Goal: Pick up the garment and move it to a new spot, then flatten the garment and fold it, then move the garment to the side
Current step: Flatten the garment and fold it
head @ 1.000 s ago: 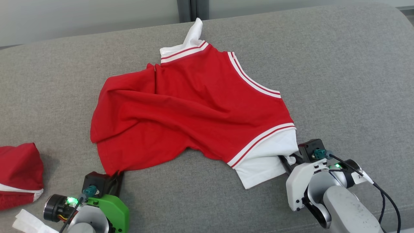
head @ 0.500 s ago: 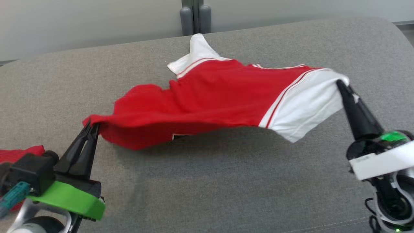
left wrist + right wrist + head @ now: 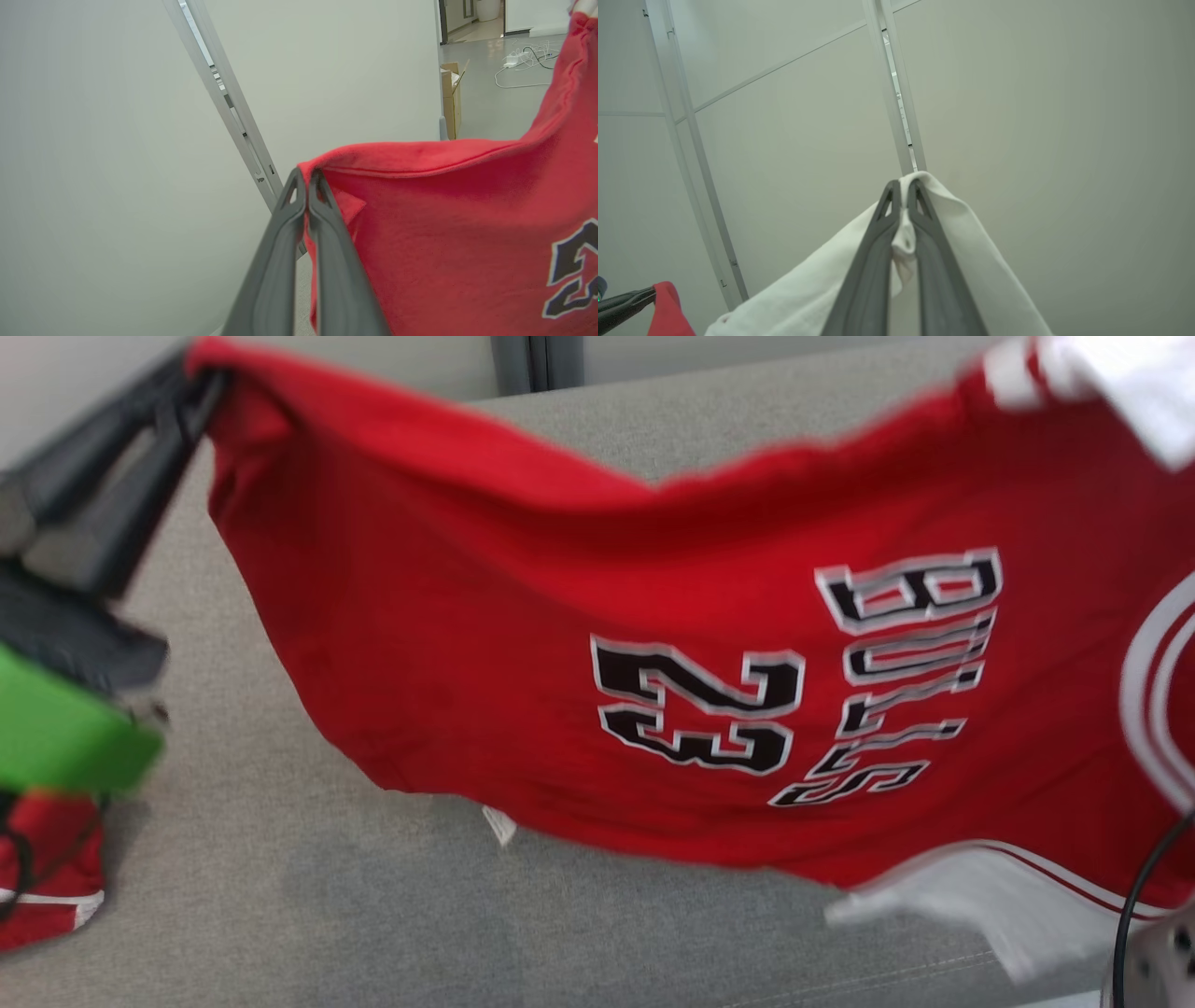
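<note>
Head view: the limp, light garment (image 3: 523, 616) is pinched at 10 o'clock by the left gripper (image 3: 191, 397), and its white sleeve (image 3: 971, 233) by the right gripper (image 3: 904, 184).

- The garment (image 3: 560, 616) is a red jersey with white sleeves and white striped trim.
- Black "23" and "BULLS", outlined in white, are turned sideways.
- It hangs spread in the air over the grey cushion (image 3: 280, 915), slightly blurred.
- One red corner is high at the upper left and a white sleeve is high at the upper right.
</note>
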`<state>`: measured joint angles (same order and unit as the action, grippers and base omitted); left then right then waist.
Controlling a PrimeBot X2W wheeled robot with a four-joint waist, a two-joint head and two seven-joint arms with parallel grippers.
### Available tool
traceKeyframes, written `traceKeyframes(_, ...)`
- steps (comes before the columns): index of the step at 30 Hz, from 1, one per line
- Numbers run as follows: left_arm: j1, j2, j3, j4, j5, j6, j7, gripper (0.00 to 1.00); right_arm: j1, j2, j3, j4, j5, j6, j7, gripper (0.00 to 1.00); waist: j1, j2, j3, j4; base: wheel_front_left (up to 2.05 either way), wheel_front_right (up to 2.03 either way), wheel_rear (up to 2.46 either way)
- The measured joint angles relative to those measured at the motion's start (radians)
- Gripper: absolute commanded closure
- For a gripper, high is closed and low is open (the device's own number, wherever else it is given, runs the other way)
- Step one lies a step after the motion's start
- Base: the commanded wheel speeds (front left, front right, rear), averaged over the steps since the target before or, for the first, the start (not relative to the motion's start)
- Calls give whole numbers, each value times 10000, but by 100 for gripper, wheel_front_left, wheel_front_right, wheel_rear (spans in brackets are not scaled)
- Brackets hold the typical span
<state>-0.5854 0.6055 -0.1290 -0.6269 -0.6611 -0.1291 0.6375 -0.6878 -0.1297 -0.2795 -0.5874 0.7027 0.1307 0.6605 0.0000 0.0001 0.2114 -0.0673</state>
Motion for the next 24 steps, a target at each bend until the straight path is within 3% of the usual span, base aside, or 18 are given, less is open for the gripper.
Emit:
traceKeyframes(5, -3117, -232, -648, 2383, 25, -2, 374, 100, -3115, 268, 397, 2059, -1684, 0, 466, 100, 0, 0, 835, -2, 0, 0, 0)
traceKeyframes(9, -5944, -669, -1181, 4972, 1032, -2, -435, 100, -5405, 610, 913, 4172, -3103, 0, -232, 100, 1, 0, 1739, 58, 0, 0, 0)
traceKeyframes(14, -9263, -1365, -1891, 7716, 1941, -21, -2579, 100, -8571, 784, 949, 6792, -4460, 0, -2188, 100, 3, 0, 2967, 152, 0, 0, 0)
traceKeyframes(17, -10647, -1722, -1925, 9336, 2443, -17, -4149, 100, -9927, 777, 784, 8205, -4679, 0, -3363, 100, 2, 0, 3644, 213, 0, 0, 0)
traceKeyframes(21, -11524, -2094, -2157, 11246, 2970, -13, -5846, 100, -10573, 784, 888, 9967, -4529, 0, -4475, 100, 3, 0, 4427, 277, 0, 0, 0)
traceKeyframes(24, -11290, -2378, -2638, 12126, 2917, -13, -6759, 100, -10016, 798, 1277, 10707, -4232, 0, -5070, 100, 4, -1, 4861, 313, 0, 0, 0)
